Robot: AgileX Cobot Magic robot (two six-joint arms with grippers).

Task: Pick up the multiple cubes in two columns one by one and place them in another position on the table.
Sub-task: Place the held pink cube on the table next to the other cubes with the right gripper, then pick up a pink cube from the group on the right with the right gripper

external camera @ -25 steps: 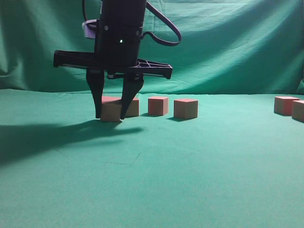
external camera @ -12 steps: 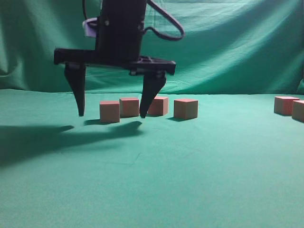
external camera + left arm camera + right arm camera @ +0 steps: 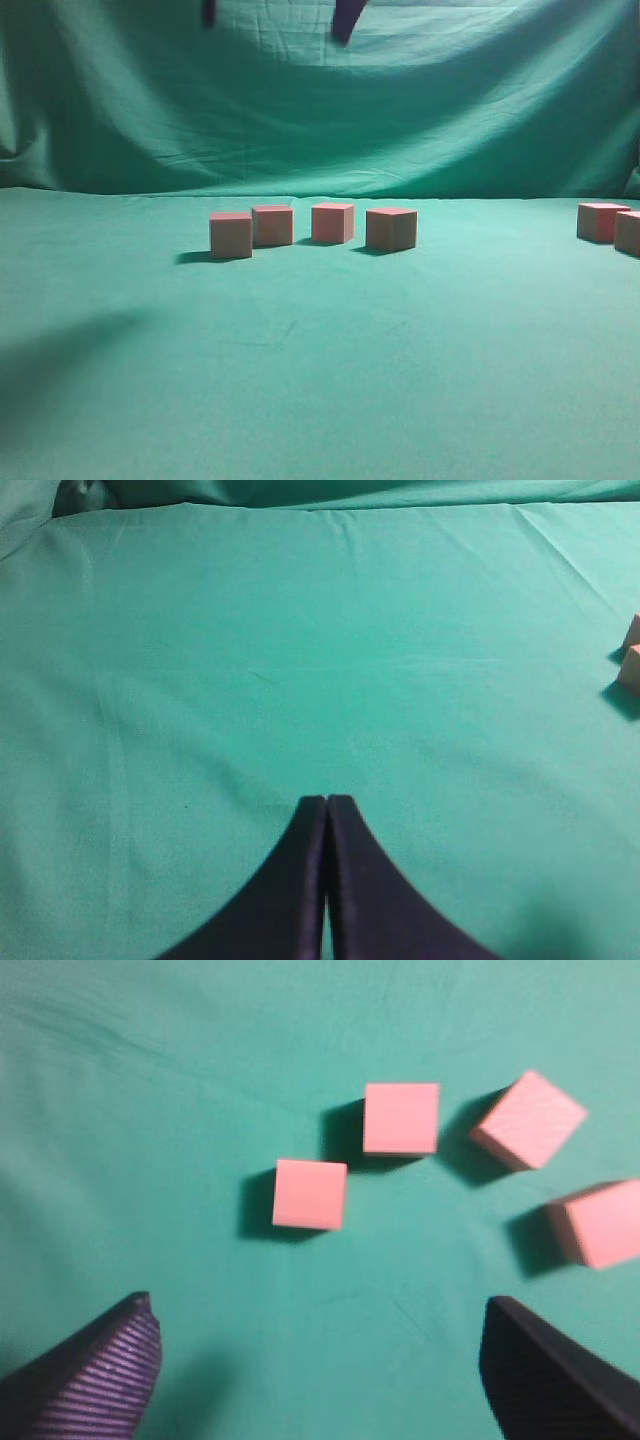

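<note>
Closest to the camera: only bare green table point(image 3: 320, 400), flat cloth with a few soft creases.

Farther in, about halfway back and left of the middle: four cubes point(image 3: 312, 228) in a loose row, each sitting flat on the cloth. Leftmost cube point(image 3: 231, 235) nearest the front edge, just beside the next one, maybe touching at a corner, hard to tell. Other two a little apart.

Over by the right edge: two more cubes point(image 3: 603, 221), the far right one cut off by the picture.

High above the row, at the very top of the exterior view: right gripper point(image 3: 272, 15), only two dark tips showing. From the right wrist view: wide open, holding nothing, looking down on the four.

Left gripper point(image 3: 326, 805): pressed shut, empty, over bare cloth, with two cube corners at the right side of its view.

About the cubes, as a guess: small, hard, light, sharp edged, not shiny, so not slippery and not easy to break. Best grabbed on two flat sides facing each other, near the middle. Turned ones need the claw turned to match. Close neighbours easy to bump.
</note>
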